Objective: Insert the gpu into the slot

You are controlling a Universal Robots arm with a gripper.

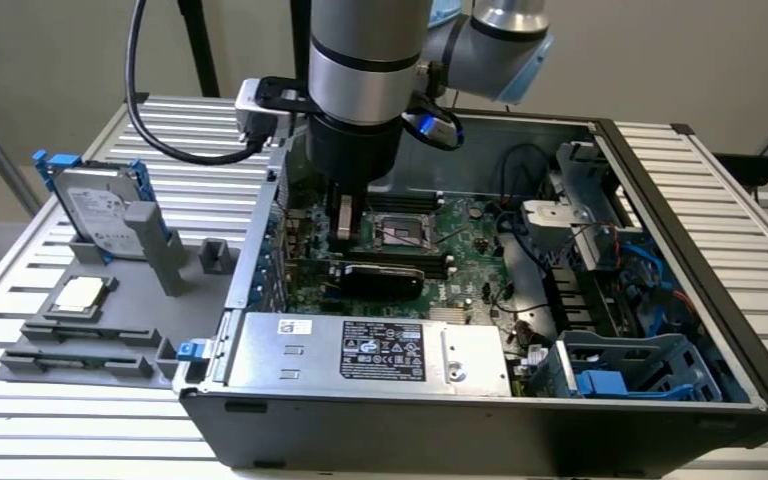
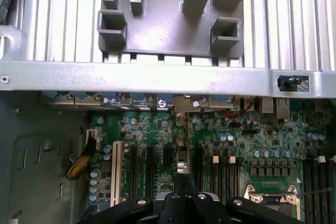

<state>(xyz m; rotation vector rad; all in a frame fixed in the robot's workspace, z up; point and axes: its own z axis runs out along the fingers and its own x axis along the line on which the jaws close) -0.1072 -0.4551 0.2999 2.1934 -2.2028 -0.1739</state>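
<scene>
Exterior view puts the gpu (image 1: pixel 381 278) just left of the frame's centre. It stands on the green motherboard (image 1: pixel 478 225) inside the open computer case (image 1: pixel 491 430). The silver power-supply box (image 1: pixel 371 350) lies below it in the frame and the square processor socket (image 1: pixel 398 232) above it. The card's long axis runs left to right across the frame, parallel to the long side of the power-supply box, and its dark shroud faces the camera.

The claw (image 1: pixel 344 245) hangs straight down from the arm, directly above the card in the picture. It is over the card's left half rather than its middle, with its tips at or just above the top edge. This angle does not settle whether they touch. The card therefore lies immediately below the claw, and I judge that any downward press would land off-centre, toward the card's left end.

Wrist view shows the claw (image 2: pixel 181 181) clenched, its fingertips pressed together over the motherboard's row of dark expansion connectors. I cannot tell whether the card's thin edge is nipped between them. The card itself hides whether its lower edge sits in the slot.

At the left of the exterior frame, a grey fixture (image 1: pixel 91 330) and a hard drive (image 1: pixel 97 212) rest on the ribbed desk (image 1: pixel 37 440), well apart from the claw.
</scene>
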